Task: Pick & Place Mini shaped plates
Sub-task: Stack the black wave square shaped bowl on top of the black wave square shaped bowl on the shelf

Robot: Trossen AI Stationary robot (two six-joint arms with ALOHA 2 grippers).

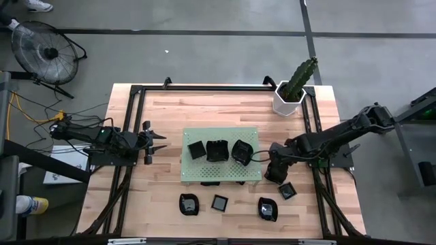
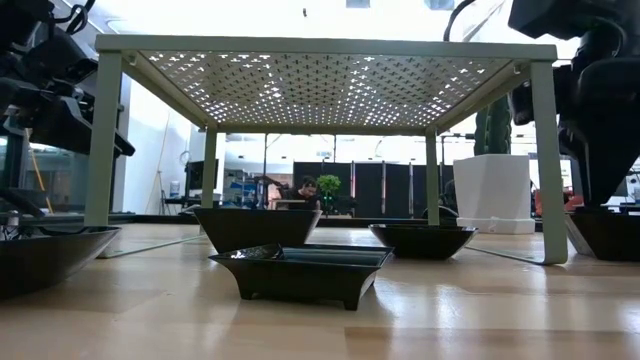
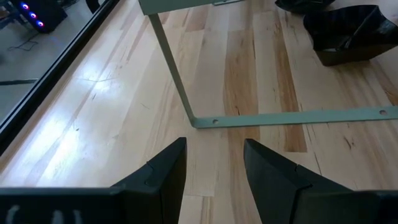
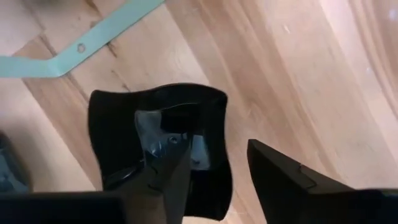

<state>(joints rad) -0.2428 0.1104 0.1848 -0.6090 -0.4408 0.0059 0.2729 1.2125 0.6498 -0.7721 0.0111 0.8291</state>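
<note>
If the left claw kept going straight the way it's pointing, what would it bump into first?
Probably the green board's thin leg frame, lying straight ahead of the open left gripper on the table; depth is uncertain.

Overhead and table-level cameras both see the green board (image 1: 219, 155)

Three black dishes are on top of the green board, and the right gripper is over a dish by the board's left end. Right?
Not quite. The three black dishes do sit on the green board, but the right gripper is over a dish by the board's right end. The high view shows it.
</note>
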